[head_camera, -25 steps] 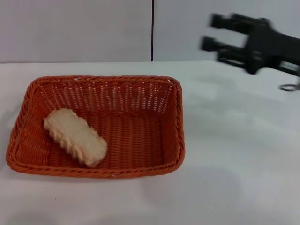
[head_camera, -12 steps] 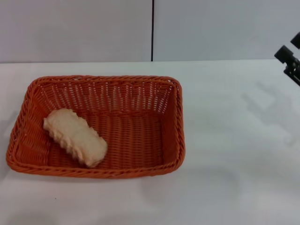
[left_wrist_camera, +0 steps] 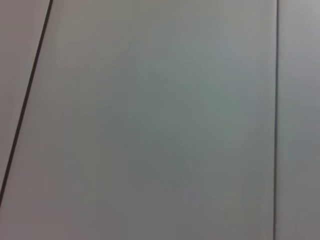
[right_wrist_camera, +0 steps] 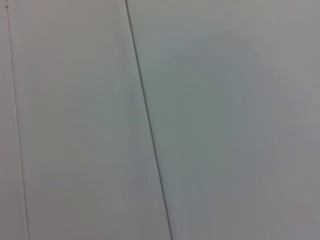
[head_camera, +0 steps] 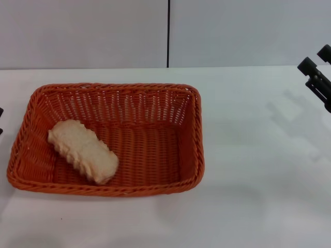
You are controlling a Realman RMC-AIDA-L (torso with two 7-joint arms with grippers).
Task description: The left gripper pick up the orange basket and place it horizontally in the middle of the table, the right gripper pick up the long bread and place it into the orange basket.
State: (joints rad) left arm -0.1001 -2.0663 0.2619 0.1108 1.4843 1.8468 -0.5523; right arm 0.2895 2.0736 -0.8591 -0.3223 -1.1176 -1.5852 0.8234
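At the far left edge of the head view, a sliver of the left tool (head_camera: 1,120) showed beside the basket's left end; I could not tell whether it was spread or pressed together. The orange basket (head_camera: 192,129) sat flat on the white bench (head_camera: 258,196), its long side running across the frame, filling the left and middle of the view. Inside it, in the left half, lay the long bread (head_camera: 83,151), pale side up with scalloped edges, angled from upper left down toward the basket's front wall. At the upper right edge of the frame the right tool (head_camera: 316,67) hung above the bench, well apart from the basket, its two black fingers (head_camera: 308,66) spread and holding nothing. Both wrist views showed only a plain grey panelled surface with thin dark seams.
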